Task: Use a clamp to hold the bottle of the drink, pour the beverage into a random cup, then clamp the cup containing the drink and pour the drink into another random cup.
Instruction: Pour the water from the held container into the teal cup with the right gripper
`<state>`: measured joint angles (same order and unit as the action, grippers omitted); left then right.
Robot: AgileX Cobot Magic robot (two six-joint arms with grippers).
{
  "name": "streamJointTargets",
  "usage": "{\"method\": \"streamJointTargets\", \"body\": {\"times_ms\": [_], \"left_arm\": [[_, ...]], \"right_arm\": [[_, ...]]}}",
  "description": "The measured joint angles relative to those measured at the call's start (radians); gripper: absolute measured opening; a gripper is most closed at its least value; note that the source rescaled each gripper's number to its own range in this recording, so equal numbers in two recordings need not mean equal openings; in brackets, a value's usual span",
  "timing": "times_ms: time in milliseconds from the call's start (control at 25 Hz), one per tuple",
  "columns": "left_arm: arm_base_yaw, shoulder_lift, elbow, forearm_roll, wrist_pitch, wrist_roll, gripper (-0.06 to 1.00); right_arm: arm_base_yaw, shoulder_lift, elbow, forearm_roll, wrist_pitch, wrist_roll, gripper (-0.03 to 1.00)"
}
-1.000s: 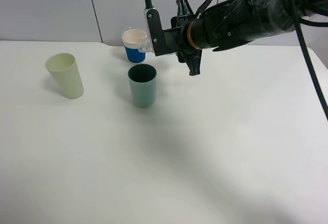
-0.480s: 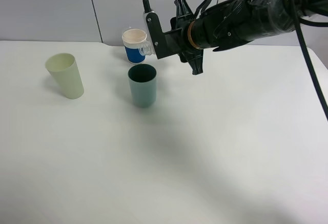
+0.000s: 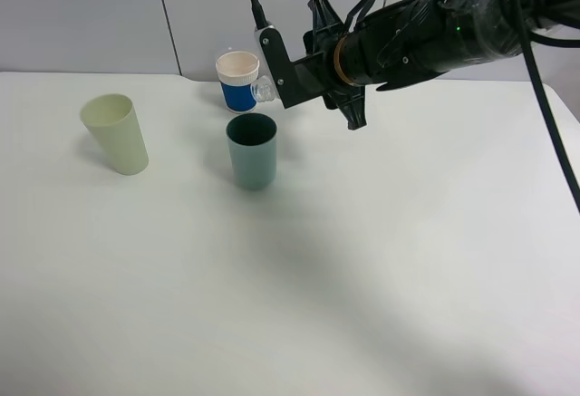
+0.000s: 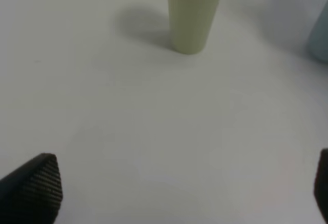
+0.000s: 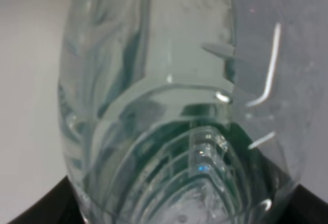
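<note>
My right gripper (image 3: 308,68) is shut on the clear bottle (image 3: 264,91), which lies tipped nearly level with its open mouth just above the far rim of the teal cup (image 3: 252,150). In the right wrist view the bottle (image 5: 169,106) fills the frame, and dark green shows through it. I see no stream of beverage. The pale green tapered cup (image 3: 116,133) stands upright at the left, apart from both arms. In the left wrist view my left gripper (image 4: 177,193) is open over bare table, short of the pale green cup (image 4: 192,14); the teal cup (image 4: 320,34) shows at the edge.
A blue-and-cream cup (image 3: 237,79) stands behind the teal cup near the back wall, close to the bottle's mouth. The white table (image 3: 362,269) stretches wide in front and to the right. Black cables hang from the right arm.
The right wrist has rolled a little further, and the bottle's mouth has dropped slightly towards the teal cup. The cups have not moved.
</note>
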<state>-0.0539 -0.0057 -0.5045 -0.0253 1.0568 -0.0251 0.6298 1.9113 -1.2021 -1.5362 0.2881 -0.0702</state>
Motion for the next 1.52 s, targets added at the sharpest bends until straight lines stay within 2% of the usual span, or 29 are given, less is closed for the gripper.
{"method": "streamJointTargets", "body": {"times_ms": [1520], "left_arm": [[0.000, 0.000, 0.000, 0.000, 0.000, 0.000, 1.00]], "right_arm": [[0.000, 0.000, 0.000, -0.105, -0.001, -0.008, 0.00]]}}
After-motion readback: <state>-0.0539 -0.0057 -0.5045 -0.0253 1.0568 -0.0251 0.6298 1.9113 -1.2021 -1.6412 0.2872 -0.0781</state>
